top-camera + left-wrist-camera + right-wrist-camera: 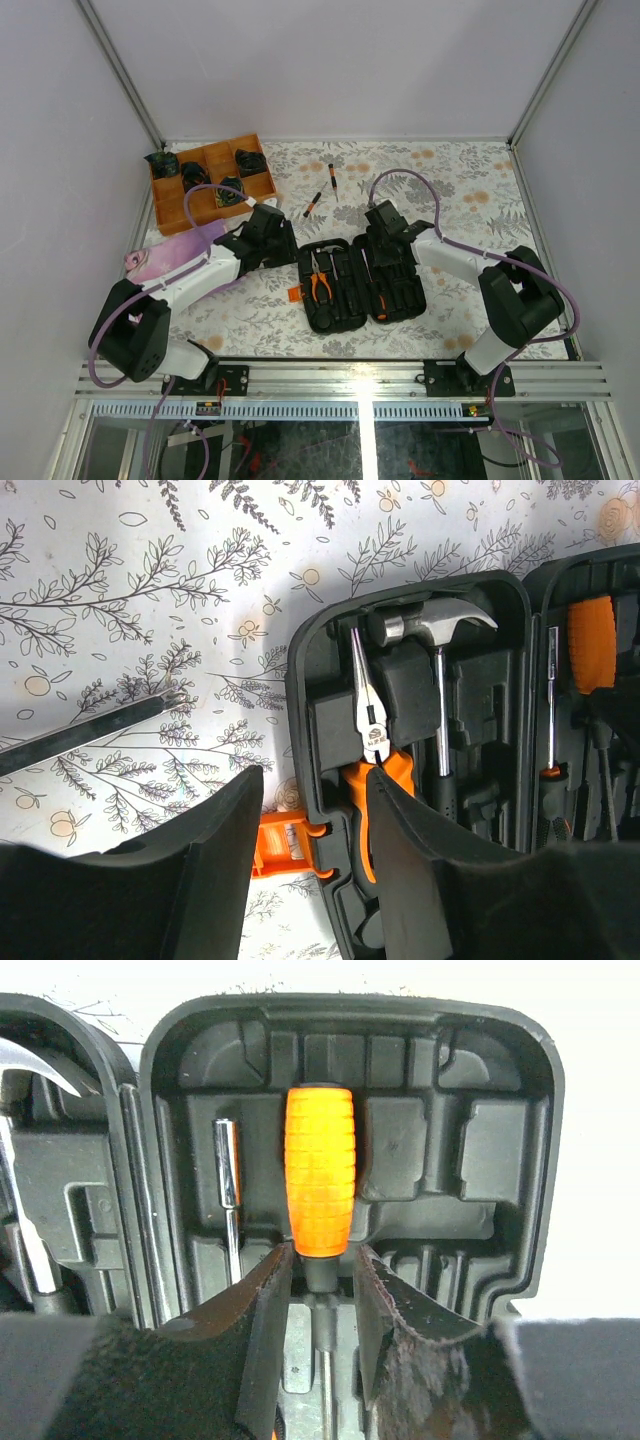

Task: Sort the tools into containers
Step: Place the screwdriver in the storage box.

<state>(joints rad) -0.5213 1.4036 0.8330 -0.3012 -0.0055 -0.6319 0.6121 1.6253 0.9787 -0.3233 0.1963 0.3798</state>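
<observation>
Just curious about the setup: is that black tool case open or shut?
Open. The tool case lies spread flat, both halves facing up, pliers and hammer seated in its slots.

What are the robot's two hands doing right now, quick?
Left gripper: open, holding nothing.
Right gripper: open, fingers either side of the orange screwdriver in the case.

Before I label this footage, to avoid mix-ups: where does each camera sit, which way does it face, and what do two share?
Top external: above and behind, looking down on the table and open tool case; both arms and bases show.
Left wrist: rides the left gripper, facing down past its fingers at pliers and hammer.
Right wrist: rides the right gripper, facing down past its fingers at the orange-handled screwdriver.
Both wrist views show the hammer and that screwdriver.
</observation>
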